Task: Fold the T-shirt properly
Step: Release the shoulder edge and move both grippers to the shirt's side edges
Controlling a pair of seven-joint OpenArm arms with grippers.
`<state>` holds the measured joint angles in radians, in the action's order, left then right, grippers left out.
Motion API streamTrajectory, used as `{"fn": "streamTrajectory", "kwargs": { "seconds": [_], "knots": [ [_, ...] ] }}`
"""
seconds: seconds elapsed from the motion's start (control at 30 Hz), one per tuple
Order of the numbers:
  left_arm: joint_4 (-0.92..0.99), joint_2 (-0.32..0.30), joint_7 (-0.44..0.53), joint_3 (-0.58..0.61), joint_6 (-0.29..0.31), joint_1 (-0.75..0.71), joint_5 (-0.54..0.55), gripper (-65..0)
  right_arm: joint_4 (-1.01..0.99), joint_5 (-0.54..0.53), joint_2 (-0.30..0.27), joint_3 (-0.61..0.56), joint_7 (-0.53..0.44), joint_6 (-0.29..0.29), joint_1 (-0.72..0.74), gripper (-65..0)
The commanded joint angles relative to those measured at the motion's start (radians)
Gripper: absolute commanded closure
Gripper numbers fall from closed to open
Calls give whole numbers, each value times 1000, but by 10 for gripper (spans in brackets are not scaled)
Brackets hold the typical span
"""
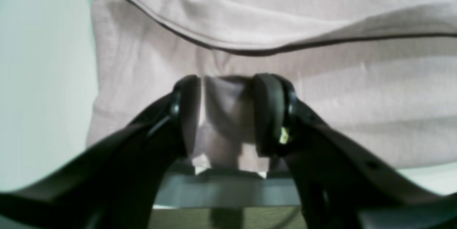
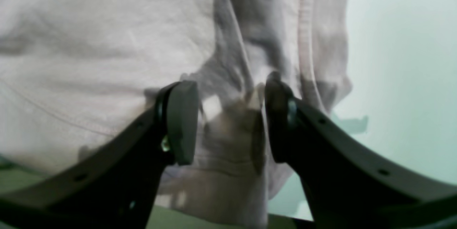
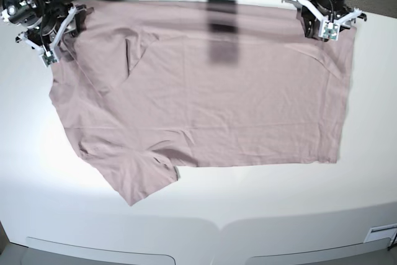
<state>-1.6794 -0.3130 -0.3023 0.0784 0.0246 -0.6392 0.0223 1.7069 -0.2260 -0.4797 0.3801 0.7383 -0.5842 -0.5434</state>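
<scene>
Grippers both hover over the far edge of the plain dusty-pink cotton T-shirt [image 3: 205, 100] spread on the white table [image 3: 279, 209], left gripper [image 1: 228, 115] and right gripper [image 2: 230, 122] each part open and empty, likely to draw it into a fold.

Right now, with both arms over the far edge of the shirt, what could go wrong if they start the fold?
1. The right gripper hovers over a bunched, twisted clump of the T-shirt, so the fold may probably start crooked.
2. The left gripper may catch only a narrow strip of hem between its jaws; it could slip out when pulled.
3. The near sleeve lies splayed outward on the table and may crumple under the fold.
</scene>
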Motion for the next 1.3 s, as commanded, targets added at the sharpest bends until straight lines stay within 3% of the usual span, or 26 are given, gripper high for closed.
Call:
{"fn": "streamTrajectory", "kwargs": {
  "seconds": [0.0, 0.37, 0.6, 1.27],
  "knots": [
    [43, 0, -501, 14, 24, -42, -8, -251, 26, 5, -16, 9, -1, 3, -2, -301],
    [-66, -1, -500, 14, 22, -42, -53, -251, 72, 5, -16, 9, -24, 28, 17, -301],
    [-147, -1, -493, 14, -36, -37, -101, -251, 72, -28, -16, 9, -23, 27, 74, -301],
    [-197, -1, -492, 14, -36, 14, -101, -251, 72, -44, -16, 9, -23, 24, 95, -301]
  ]
}}
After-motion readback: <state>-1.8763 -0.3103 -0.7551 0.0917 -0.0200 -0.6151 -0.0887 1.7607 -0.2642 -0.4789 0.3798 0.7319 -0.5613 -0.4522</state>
